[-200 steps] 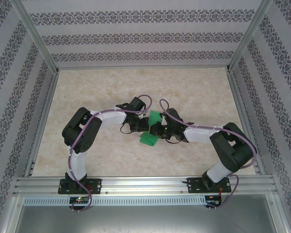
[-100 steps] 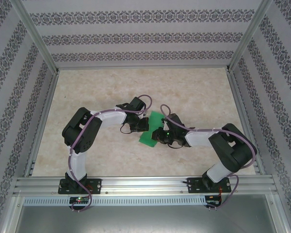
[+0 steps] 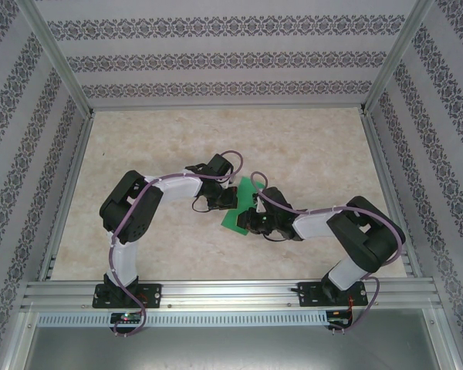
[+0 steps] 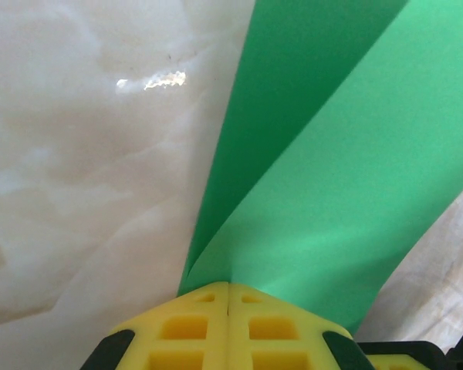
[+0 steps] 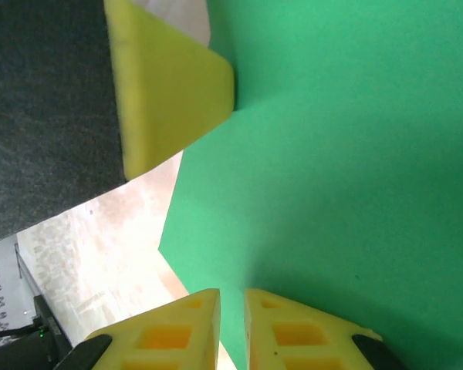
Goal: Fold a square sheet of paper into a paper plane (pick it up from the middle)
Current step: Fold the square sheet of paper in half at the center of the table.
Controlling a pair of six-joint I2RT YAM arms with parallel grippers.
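Near the middle of the pale marbled table, between the two arms: the green paper, lying slantwise, one end farther from the bases, the other nearer. Flanked by the left gripper at its left edge and the right gripper over its lower right part, both overlapping it as seen from above.

From the left wrist: left gripper clenched, yellow fingers pressed flat together with no gap, pinching the paper at a fold. Two green layers fanning out from the tips, up and to the right, over the table.

From the right wrist: right gripper almost closed, only a thin slit between its yellow fingers. Broad flat face of the paper just beyond the tips, green showing through the slit. Cannot tell whether pinching the paper or merely resting against it. At upper left, one yellow finger of the left gripper against the paper's edge
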